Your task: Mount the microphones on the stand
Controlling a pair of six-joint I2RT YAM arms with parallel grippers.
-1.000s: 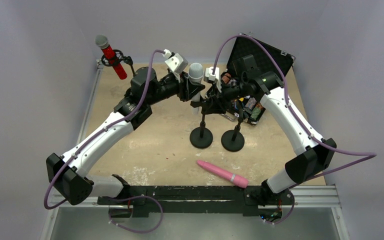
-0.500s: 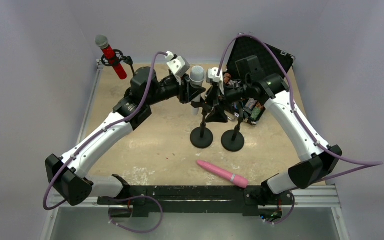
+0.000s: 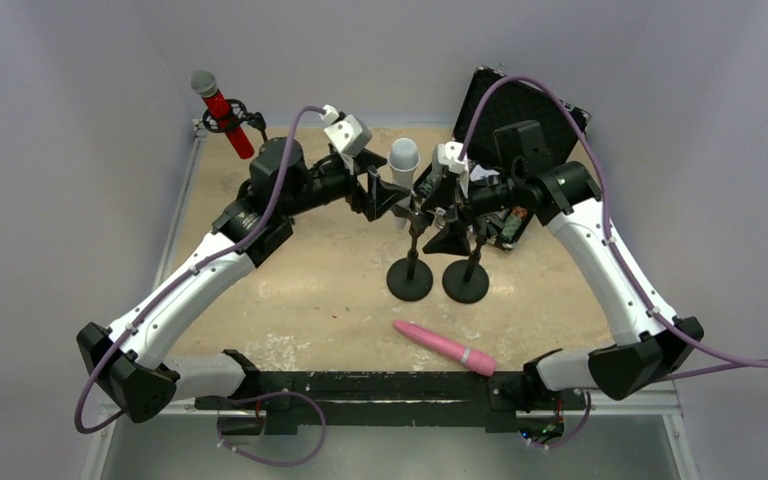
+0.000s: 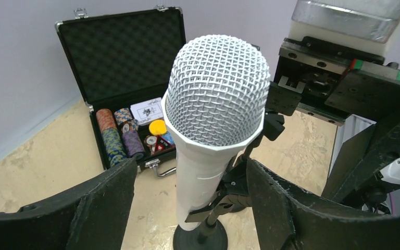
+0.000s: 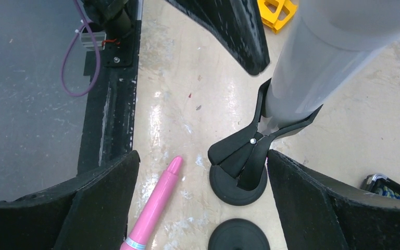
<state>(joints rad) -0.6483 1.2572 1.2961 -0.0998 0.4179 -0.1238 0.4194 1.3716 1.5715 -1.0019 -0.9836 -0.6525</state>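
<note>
So far you have red microphone (image 3: 226, 118) and white microphone (image 3: 403, 162) clipped, pink microphone (image 3: 445, 347) loose on table (image 3: 290, 290); left gripper (image 4: 190, 208) and right gripper (image 5: 203, 208) gape wide, holding nothing.

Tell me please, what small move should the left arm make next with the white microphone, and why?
Probably draw the left gripper straight back from the white microphone. In the left wrist view its fingers stand apart from the body, and the microphone appears seated in the clip. The pink microphone lies on the table near an empty stand.
</note>
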